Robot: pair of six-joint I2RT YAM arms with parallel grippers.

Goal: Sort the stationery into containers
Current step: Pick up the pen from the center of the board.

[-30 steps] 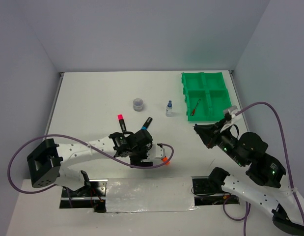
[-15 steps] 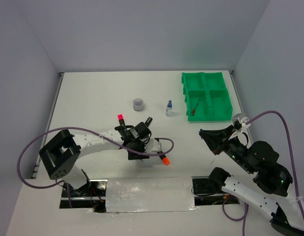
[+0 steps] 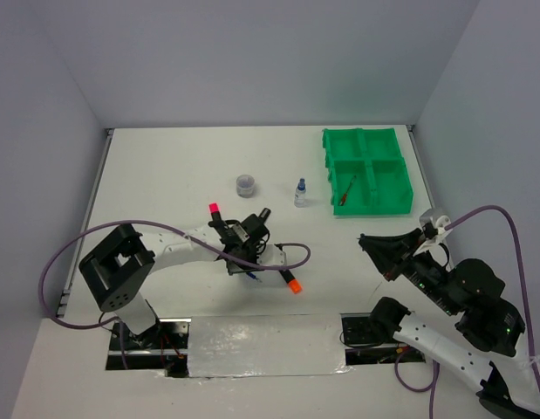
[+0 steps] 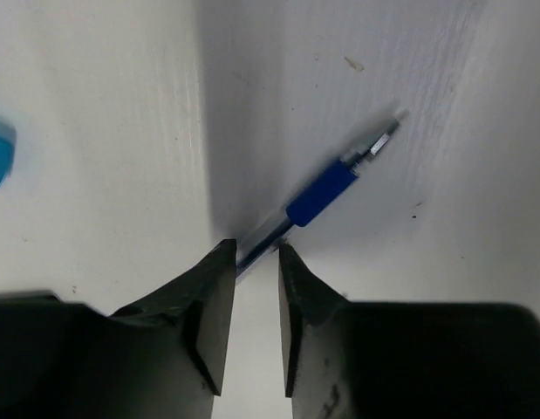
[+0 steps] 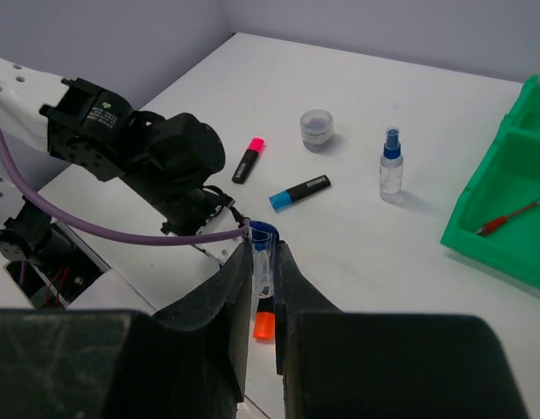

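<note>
A blue pen (image 4: 322,192) lies on the white table, and its clear barrel runs between the fingertips of my left gripper (image 4: 256,247). The jaws stand narrow around it, with a strip of table still showing between them. From above, that left gripper (image 3: 246,264) points down over the blue pen (image 3: 254,276), with an orange-ended highlighter (image 3: 290,283) just to its right. My right gripper (image 3: 367,243) hovers at the right, nearly shut, with a clear, blue-ended thing held between its fingertips. The green tray (image 3: 407,188) holds a red pen (image 3: 346,192).
A pink-ended highlighter (image 3: 214,210), a blue-ended highlighter (image 5: 300,190), a greyish tub (image 3: 245,184) and a blue-capped bottle (image 3: 300,194) lie mid-table. The left arm's purple cable (image 3: 296,253) loops over the orange-ended highlighter. Walls close in the back and sides.
The left gripper's jaws have narrowed from wide open down around the blue pen. The right arm has drawn back toward the near right, away from the tray.
</note>
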